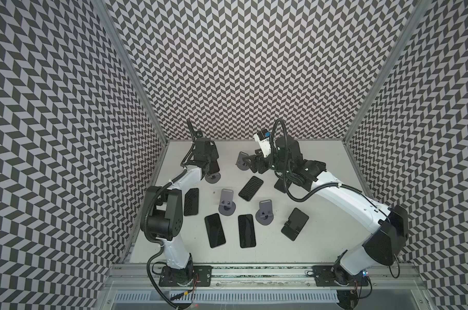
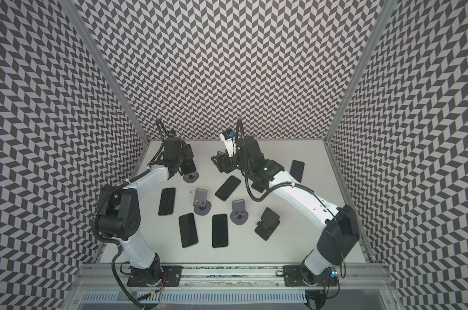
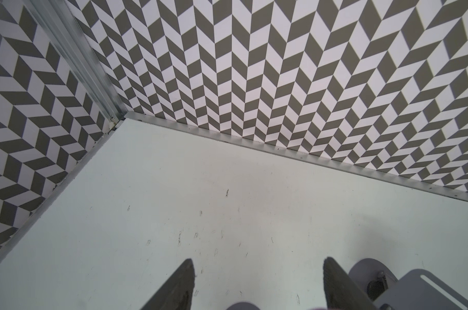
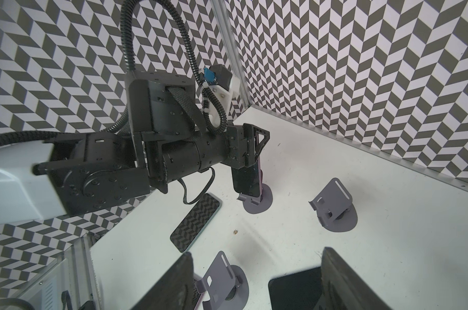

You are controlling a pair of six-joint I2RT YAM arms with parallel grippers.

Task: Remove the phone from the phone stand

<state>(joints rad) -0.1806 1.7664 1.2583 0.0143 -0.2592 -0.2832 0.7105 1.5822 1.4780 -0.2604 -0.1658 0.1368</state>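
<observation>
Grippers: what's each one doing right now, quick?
Left gripper: closed on the phone at its stand.
Right gripper: open, holding nothing.

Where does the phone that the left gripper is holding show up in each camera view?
Both top views: phone just left of centre, over a grey stand.
Left wrist: not visible.
Right wrist: phone at centre, over that stand.
Shared landmark: the back-left corner post, in all four views.
</observation>
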